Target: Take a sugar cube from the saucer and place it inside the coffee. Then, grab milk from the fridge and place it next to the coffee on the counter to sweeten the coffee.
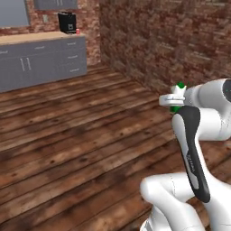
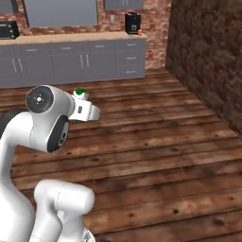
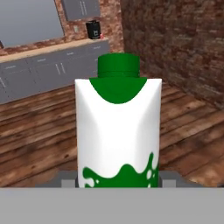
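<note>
The milk, a white carton with a green cap and green splash marks, stands upright in my gripper, which is shut on its lower part. From the base views the green top of the milk peeks above the gripper, held out over the wooden floor. Far ahead, the coffee is a tiny red mug on the counter, beside a black machine. The saucer is too small to make out. The fridge is out of view.
A black coffee machine stands next to the mug. A dark appliance sits at the counter's left end. A brick wall runs along the right. Open wooden floor lies between me and the counter.
</note>
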